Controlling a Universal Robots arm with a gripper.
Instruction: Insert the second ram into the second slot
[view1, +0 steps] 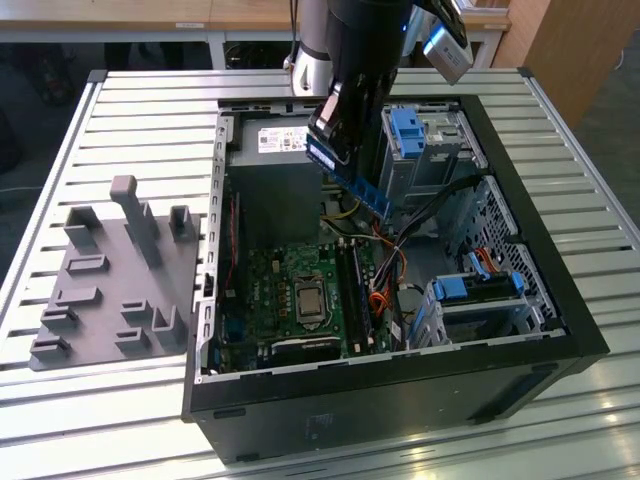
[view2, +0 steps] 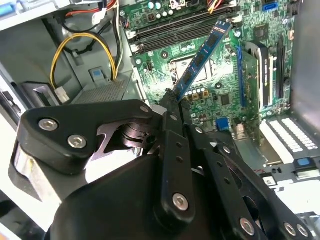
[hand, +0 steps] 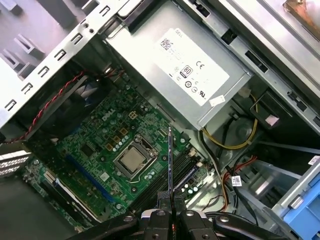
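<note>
Exterior view: the gripper (view1: 335, 140) hangs over the open computer case (view1: 560, 300), fingers pressed onto the middle of the second ram (view1: 365, 190) — a thin blue stick, tilted, one end pointing down towards the exterior view's right. The stick is in the air above the motherboard (view1: 290, 290) and not seated in any slot. The grey power supply (view1: 270, 140) sits just behind it, and the blue drive-bay tabs (view1: 410, 130) are beside it. A grey fixture tray (view1: 110, 280) lies on the slatted table (view1: 150, 100) at the exterior view's left, well apart from the case. In the second wrist view the gripper (view2: 172, 100) pinches the ram (view2: 202, 57), whose chips are visible, and the black memory slots (view2: 185, 32) lie beyond its far end. First wrist view — the ram (hand: 170, 160) is edge-on, a thin line rising from the gripper (hand: 171, 210), beside the processor socket (hand: 131, 160).
</note>
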